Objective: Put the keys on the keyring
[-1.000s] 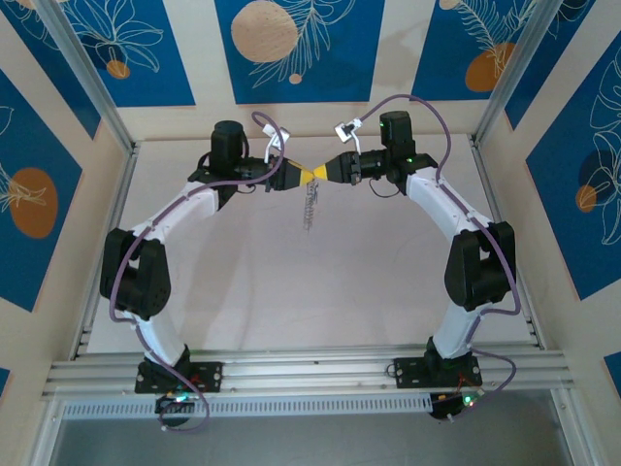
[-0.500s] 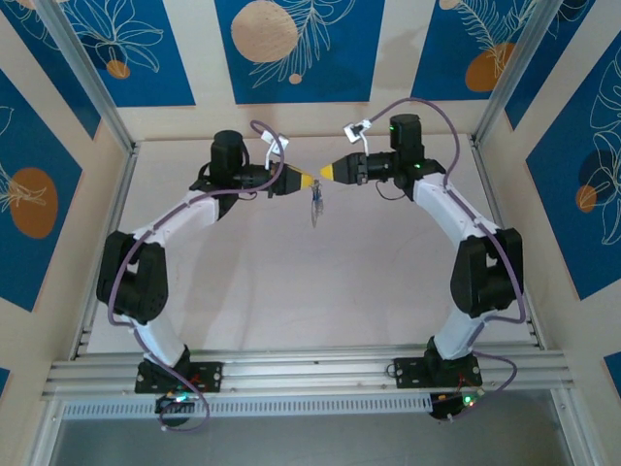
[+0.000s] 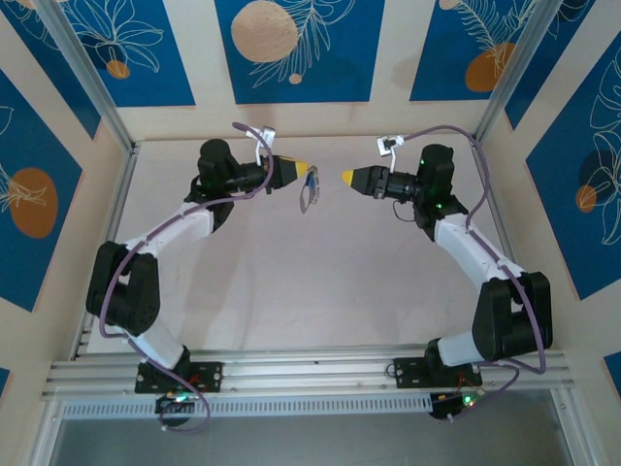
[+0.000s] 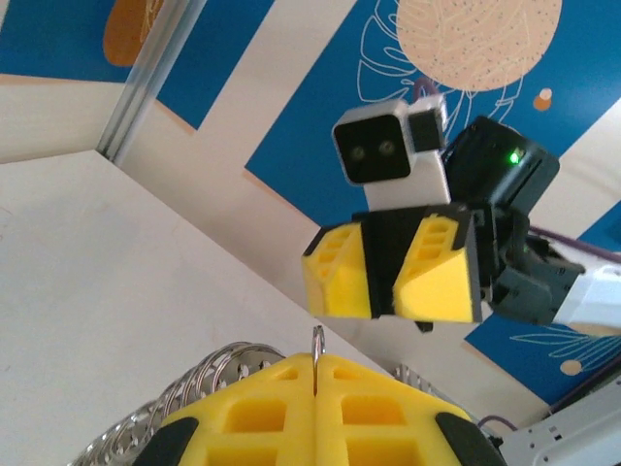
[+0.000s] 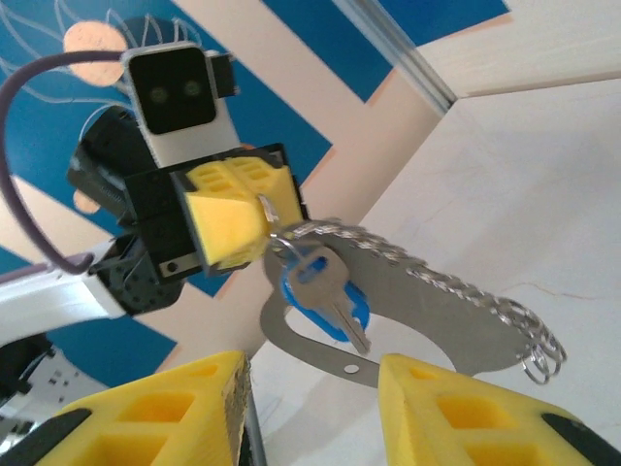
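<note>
Hanging from the clamped yellow fingertips of the left gripper (image 3: 309,170), flat grey metal oval keyring (image 5: 417,301), tiny silver key (image 5: 330,291) and blue oval tag dangling with it (just under the tips), right gripper (image 3: 344,177) facing, jaws parted, empty, apart.

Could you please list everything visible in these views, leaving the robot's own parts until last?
Flat grey metal oval keyring: one, grey, hanging in the air from the left gripper.
Small key with silver head and blade, separate blue oval tag behind it: one, silver, dangling at the keyring near that gripper's tips.
Small wire rings: several, silver, along the keyring's edge.
Table: one, pale, beneath both arms.
Wall panels: several, blue and cream, around the table.
Aluminium rails: several, silver, at the near edge under the arm bases.
Robot's left gripper: one, yellow, shut on the keyring.
Robot's right gripper: one, yellow, open, facing the left gripper, clear of the keyring.
</note>
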Action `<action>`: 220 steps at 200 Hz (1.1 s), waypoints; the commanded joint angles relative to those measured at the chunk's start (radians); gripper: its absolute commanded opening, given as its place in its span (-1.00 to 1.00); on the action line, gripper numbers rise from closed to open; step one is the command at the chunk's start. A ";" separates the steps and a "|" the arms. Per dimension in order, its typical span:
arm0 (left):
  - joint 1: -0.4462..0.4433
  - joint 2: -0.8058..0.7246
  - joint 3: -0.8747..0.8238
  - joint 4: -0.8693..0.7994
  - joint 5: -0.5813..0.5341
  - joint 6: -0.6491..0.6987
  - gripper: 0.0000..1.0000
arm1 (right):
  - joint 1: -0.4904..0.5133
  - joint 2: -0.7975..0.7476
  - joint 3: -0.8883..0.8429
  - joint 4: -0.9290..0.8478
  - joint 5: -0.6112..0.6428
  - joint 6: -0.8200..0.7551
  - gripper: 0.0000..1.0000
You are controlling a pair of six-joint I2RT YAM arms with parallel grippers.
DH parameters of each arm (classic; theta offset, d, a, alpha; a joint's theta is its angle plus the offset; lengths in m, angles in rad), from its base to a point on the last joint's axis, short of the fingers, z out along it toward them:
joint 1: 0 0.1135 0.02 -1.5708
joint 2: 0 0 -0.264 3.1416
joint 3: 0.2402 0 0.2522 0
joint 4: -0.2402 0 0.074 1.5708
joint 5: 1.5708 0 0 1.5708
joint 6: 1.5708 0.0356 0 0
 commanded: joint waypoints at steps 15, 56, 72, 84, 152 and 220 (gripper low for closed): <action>-0.004 -0.029 -0.018 0.151 -0.040 -0.086 -1.00 | 0.052 0.032 -0.043 0.261 0.072 0.168 -0.17; -0.004 -0.022 -0.022 0.178 -0.042 -0.120 -1.00 | 0.112 0.096 -0.010 0.320 0.098 0.189 -0.16; -0.005 -0.019 -0.025 0.190 -0.039 -0.130 -1.00 | 0.120 0.122 0.002 0.346 0.099 0.206 -0.17; -0.004 -0.014 -0.028 0.199 -0.036 -0.138 -1.00 | 0.126 0.137 0.008 0.365 0.102 0.220 -0.17; -0.005 0.008 -0.023 0.237 -0.019 -0.170 -1.00 | 0.153 0.170 0.050 0.397 0.104 0.237 -0.17; -0.004 0.019 -0.026 0.278 0.000 -0.210 -1.00 | 0.156 0.206 0.090 0.395 0.124 0.232 -0.18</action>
